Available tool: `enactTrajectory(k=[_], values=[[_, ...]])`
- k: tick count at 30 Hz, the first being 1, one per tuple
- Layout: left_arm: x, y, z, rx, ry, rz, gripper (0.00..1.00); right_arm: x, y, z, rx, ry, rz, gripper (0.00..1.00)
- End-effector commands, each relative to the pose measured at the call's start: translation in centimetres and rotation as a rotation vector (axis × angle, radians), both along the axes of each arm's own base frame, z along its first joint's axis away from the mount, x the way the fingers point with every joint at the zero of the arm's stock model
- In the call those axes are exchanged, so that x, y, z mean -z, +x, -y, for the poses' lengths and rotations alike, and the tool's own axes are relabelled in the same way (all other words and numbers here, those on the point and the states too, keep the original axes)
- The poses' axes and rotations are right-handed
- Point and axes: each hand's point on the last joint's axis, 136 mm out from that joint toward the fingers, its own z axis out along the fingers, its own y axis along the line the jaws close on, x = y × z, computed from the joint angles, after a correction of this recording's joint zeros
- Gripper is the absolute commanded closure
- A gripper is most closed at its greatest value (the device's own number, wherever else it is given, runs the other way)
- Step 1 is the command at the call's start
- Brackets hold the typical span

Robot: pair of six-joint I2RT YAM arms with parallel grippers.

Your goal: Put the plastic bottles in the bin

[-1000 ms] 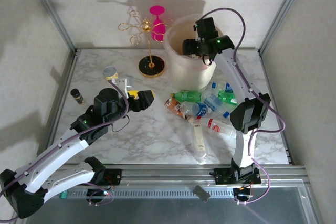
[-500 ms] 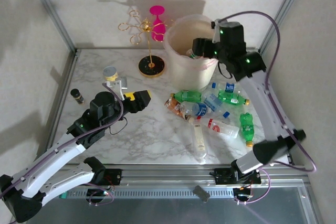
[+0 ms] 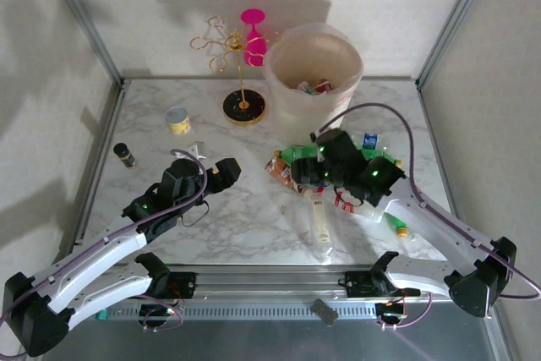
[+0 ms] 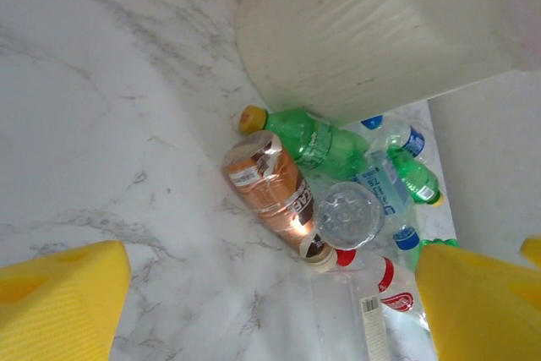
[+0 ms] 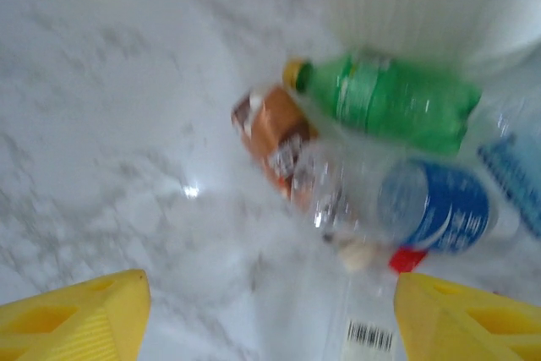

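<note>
Plastic bottles point(image 4: 338, 209) lie heaped on the table point(image 3: 237, 209) just in front of the bin point(image 3: 313, 73), and at least two more sit inside it. One green bottle point(image 4: 317, 141) touches one brown-labelled bottle point(image 4: 270, 183). Of the two tools, the left tool point(image 4: 270, 302) hangs front-left of the bin and the right tool point(image 5: 270, 314) directly in front of it. Both have their fingers spread and hold nothing.

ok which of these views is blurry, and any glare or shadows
Right wrist view: motion-blurred, the green bottle smeared, a glare spot on the marble. Left wrist view: sharp, glint on the brown bottle. Top external view: sharp, soft shadows on the back wall.
</note>
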Motion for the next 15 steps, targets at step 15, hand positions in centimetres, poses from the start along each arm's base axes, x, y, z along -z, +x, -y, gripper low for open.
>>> enactTrajectory(k=[15], values=[[1.9,-0.2,0.6,0.024,0.024,-0.068,0.13,14.8,-5.5,4.3,0.238,-0.266,-0.264,0.18]])
